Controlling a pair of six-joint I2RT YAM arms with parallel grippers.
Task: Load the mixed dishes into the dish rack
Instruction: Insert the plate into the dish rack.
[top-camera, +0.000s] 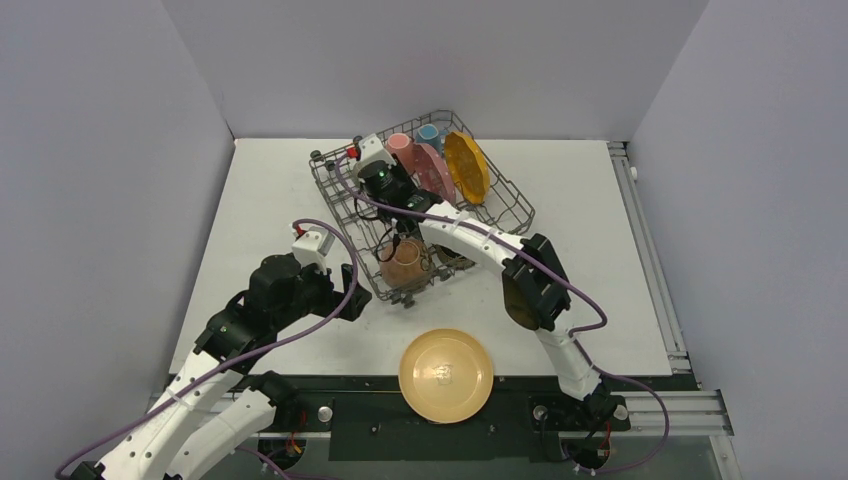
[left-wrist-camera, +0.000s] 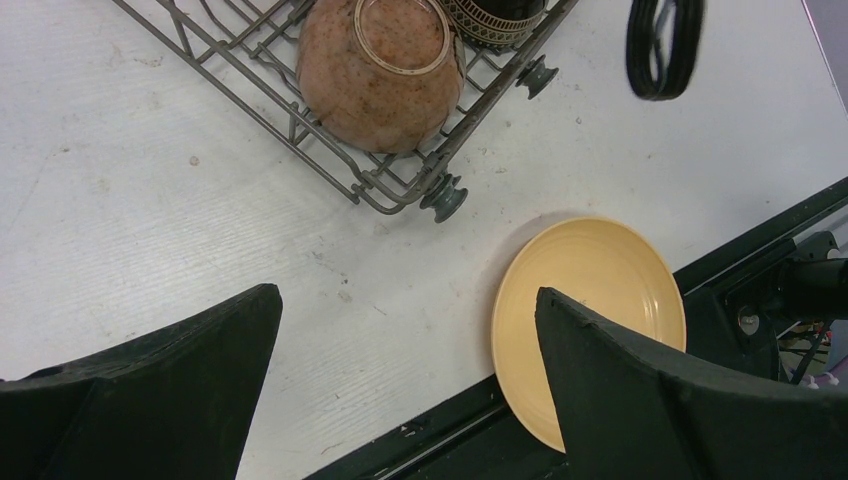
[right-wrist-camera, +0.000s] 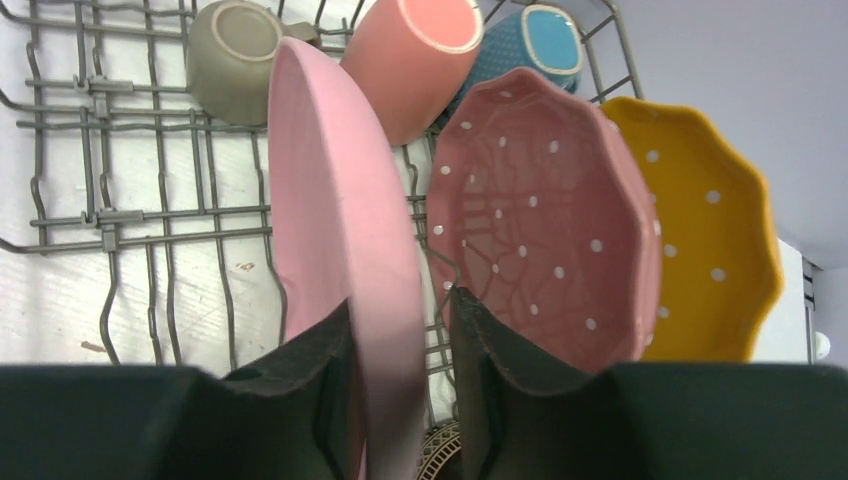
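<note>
Pink plate (right-wrist-camera: 335, 200), smooth, is standing upright inside the narrow right tool (right-wrist-camera: 400, 302), grip unclear; overhead view is hiding this; left tool (left-wrist-camera: 405, 295) is gaping wide.

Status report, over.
Left hand open, empty. Right hand straddling plain pink plate in grey wire dish rack, grip unclear. Pale yellow round plate outside rack.

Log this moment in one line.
left gripper: open, above table | right gripper: open, astride upright pink plate in dish rack | unloaded: yellow plate
</note>
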